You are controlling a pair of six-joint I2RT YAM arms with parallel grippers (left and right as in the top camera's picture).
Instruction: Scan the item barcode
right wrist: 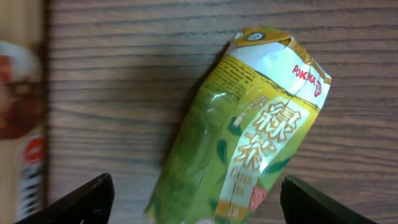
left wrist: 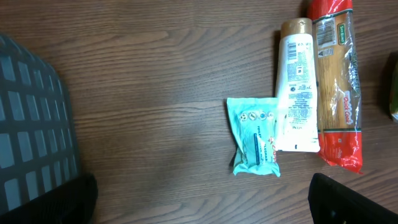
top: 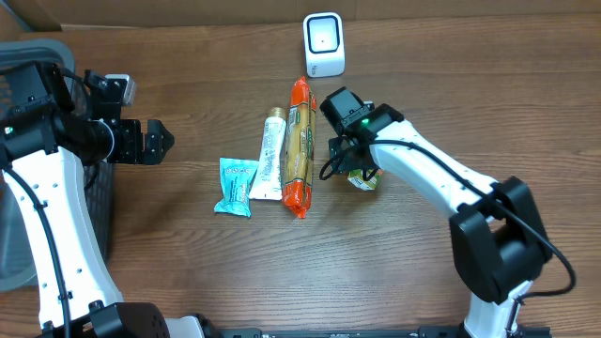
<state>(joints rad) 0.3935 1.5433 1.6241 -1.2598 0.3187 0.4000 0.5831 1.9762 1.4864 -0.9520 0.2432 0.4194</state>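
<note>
A green tea carton [right wrist: 249, 124] lies on its side on the wooden table, its yellow-green printed face up. In the overhead view the carton [top: 362, 178] peeks out from under my right gripper [top: 355, 164]. The right gripper [right wrist: 196, 194] is open and straddles the carton's lower end, with a gap to each finger. A white barcode scanner [top: 324, 44] stands at the table's far edge. My left gripper [top: 160, 141] hovers open over bare wood at the left, and in its own view the left gripper [left wrist: 202, 199] holds nothing.
A teal packet [top: 235, 186], a white tube [top: 270, 155] and a long red pasta pack [top: 299, 145] lie side by side mid-table, just left of the carton. A grey basket [top: 14, 235] stands at the left edge and shows again as the basket [left wrist: 31, 124] in the left wrist view.
</note>
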